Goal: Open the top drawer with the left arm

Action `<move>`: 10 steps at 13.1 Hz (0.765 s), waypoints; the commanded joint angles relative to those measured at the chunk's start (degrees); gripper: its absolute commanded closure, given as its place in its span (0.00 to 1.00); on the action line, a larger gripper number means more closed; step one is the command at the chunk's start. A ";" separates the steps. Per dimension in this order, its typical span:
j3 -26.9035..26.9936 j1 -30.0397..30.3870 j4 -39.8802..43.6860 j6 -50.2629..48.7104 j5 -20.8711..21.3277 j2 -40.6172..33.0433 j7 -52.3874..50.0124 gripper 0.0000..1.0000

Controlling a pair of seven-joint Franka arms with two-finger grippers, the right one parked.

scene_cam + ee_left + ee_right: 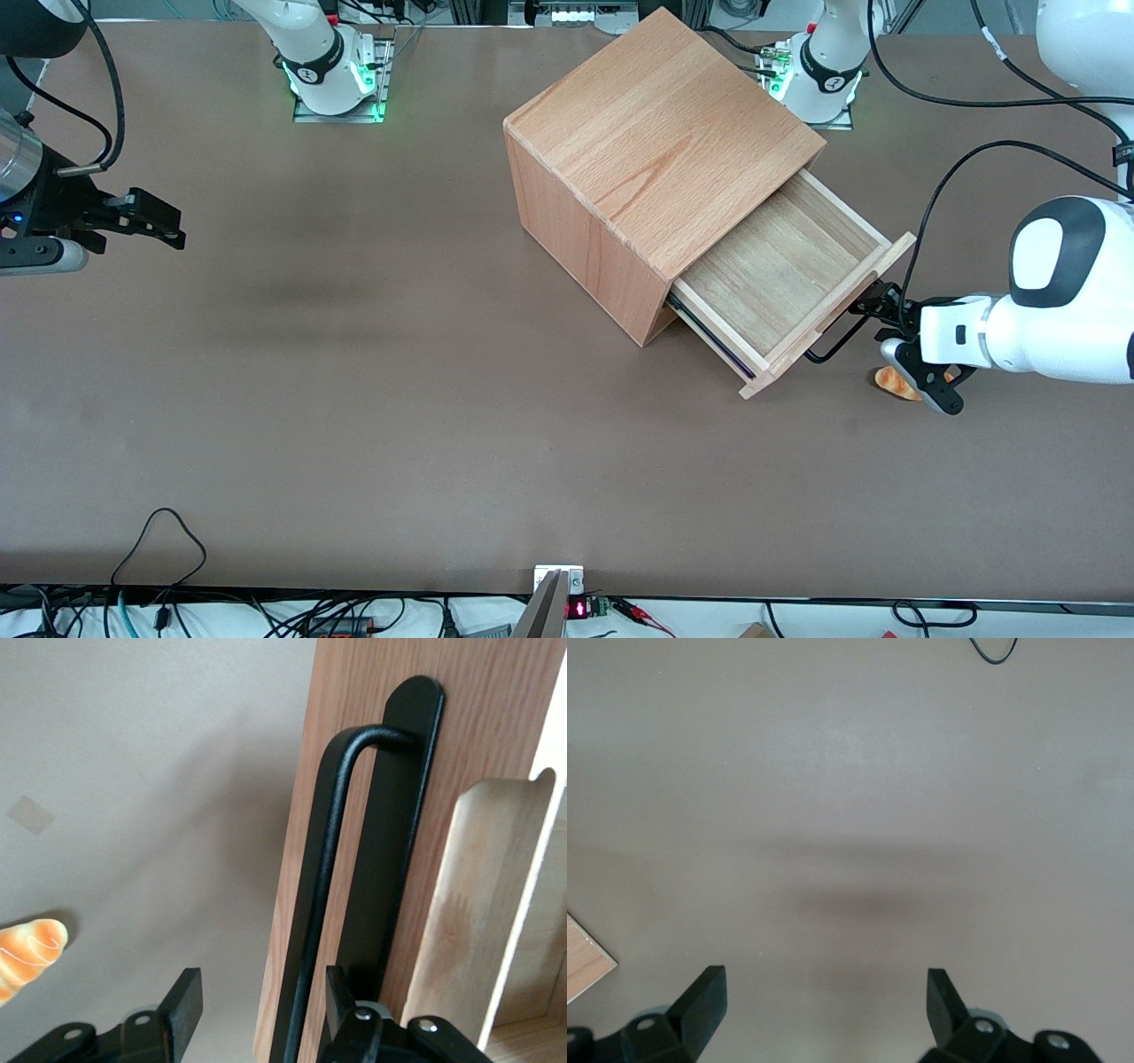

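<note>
The top drawer (780, 266) stands pulled well out of the wooden cube cabinet (656, 151), and its bare inside shows. A thin black wire handle (837, 341) runs along its flat front panel (496, 700). The white left arm (1045, 328) reaches in from the working arm's end of the table. Its gripper (873, 310) is at the handle and open. In the left wrist view the handle bar (323, 904) passes between the spread fingers of the gripper (261, 1001). One finger (341, 992) sits between the bar and the panel, and the other finger (182, 1005) stands clear over the table.
A small orange-and-white pastry-like object (895, 383) lies on the brown table just under the left arm's wrist, seen as well from the wrist (27, 952). Black cables (939, 204) hang near the arm. Loose wires (159, 540) trail at the table's front edge.
</note>
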 commanded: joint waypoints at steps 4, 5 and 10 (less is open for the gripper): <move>-0.23 0.07 6.64 -6.46 -1.25 0.33 -2.65 0.36; -0.23 0.07 7.26 -6.73 -1.17 0.33 -2.65 0.36; 0.21 0.25 9.89 -6.73 -0.64 0.33 -3.17 0.34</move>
